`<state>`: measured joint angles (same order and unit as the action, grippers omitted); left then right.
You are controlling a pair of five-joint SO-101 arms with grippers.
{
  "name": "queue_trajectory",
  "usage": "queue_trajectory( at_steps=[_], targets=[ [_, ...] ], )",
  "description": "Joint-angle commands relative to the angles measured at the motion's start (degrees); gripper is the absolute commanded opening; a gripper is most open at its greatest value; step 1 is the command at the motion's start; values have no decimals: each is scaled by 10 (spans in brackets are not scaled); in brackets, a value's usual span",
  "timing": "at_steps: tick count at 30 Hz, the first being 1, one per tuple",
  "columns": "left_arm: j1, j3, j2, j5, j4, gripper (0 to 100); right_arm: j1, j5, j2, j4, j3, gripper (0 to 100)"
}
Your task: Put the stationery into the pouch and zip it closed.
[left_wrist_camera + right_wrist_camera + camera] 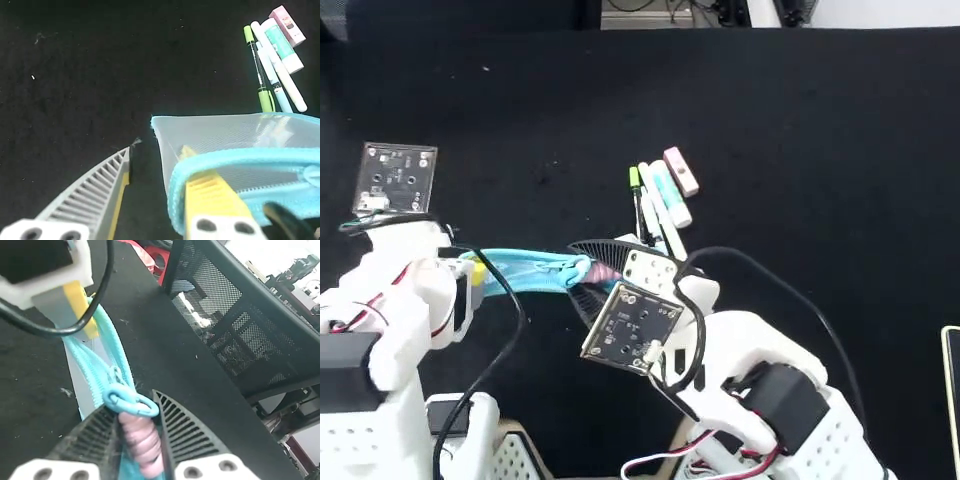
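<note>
Now at the black table [820, 150], your right gripper [137, 407] pinches the zip pull [125, 400] of the turquoise pouch [525, 272], jaws closed on it. Your left gripper [157, 150] holds its jaws apart, the yellow one tucked inside the pouch's mouth at the other end. The stationery [662, 192] lies on the table just beyond, outside the pouch.

White printed arms [390, 330], black cables [520, 315], red-white wires [360, 310]; left gripper [159, 150] grey and yellow, right gripper [132, 402] black-ribbed.
</note>
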<state>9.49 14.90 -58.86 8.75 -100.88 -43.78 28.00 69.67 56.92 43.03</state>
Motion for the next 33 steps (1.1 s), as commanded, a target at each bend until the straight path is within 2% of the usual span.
queue_trajectory(
  at_steps=[1,5,8,12,17,21,26,29,33],
  targets=[
    [29,-30,2,8,0,156,4,5,-22,4,2,11],
    [28,-26,2,9,0,143,4,5,-22,4,2,11],
    [-5,-4,2,7,0,20,4,5,-22,4,2,11],
    [-36,31,2,7,2,29,4,5,-21,4,-6,11],
    [-31,36,1,6,28,30,11,2,-21,6,-13,10],
    [-31,38,1,2,61,30,76,4,-21,4,-15,10],
    [-33,38,1,-53,113,30,144,5,-21,4,-51,10],
    [-36,44,7,-85,121,30,151,5,-26,2,-67,10],
    [-36,79,2,-90,131,30,151,5,-26,-32,-30,10]
  ],
)
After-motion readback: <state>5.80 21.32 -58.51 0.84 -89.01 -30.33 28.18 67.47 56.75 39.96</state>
